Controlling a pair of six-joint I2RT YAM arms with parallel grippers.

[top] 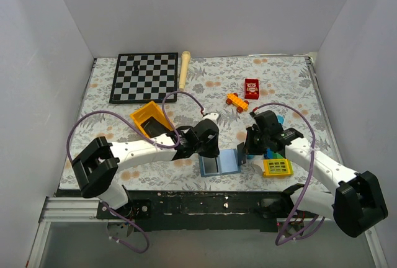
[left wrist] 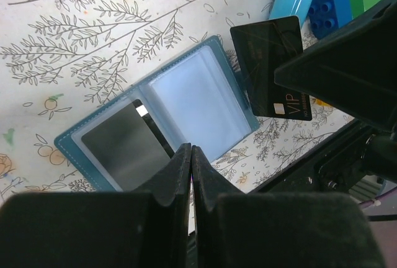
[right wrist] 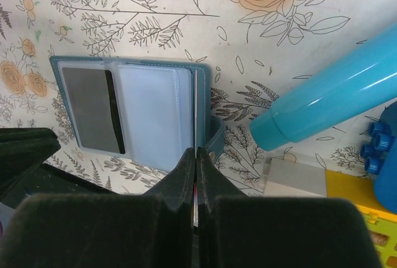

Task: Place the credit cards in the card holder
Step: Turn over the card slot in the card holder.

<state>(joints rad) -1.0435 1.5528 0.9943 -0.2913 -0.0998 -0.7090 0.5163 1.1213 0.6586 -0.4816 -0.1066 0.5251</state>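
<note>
Left wrist view shows the card holder lying open like a book on the table, just ahead of the left fingers. Those fingers are pressed together with nothing between them. Their tips sit right at the near edge of the holder, close to the fold. I cannot tell if they push down on it or only hang over it.

One page, ahead and to the left of the left fingers, already has the first credit card tucked in. The other page, ahead and to the right, is pale and has no card in it.

The second credit card is up off the table, by the right edge of the holder. The right fingers are closed tight on it. In the right wrist view this card looks like a thin line, because it stands on its edge. Its long side points straight ahead from the right fingers. It is over the right edge of the holder, with the little snap tab just to its right.

The pale page lies just to the left of that card, ahead of the right fingers. So I think the right arm is the one to do the job. The card likely has to tip over flat and slide left into the pale page. A blue tube lies off to the right of the right fingers, out of the way
</note>
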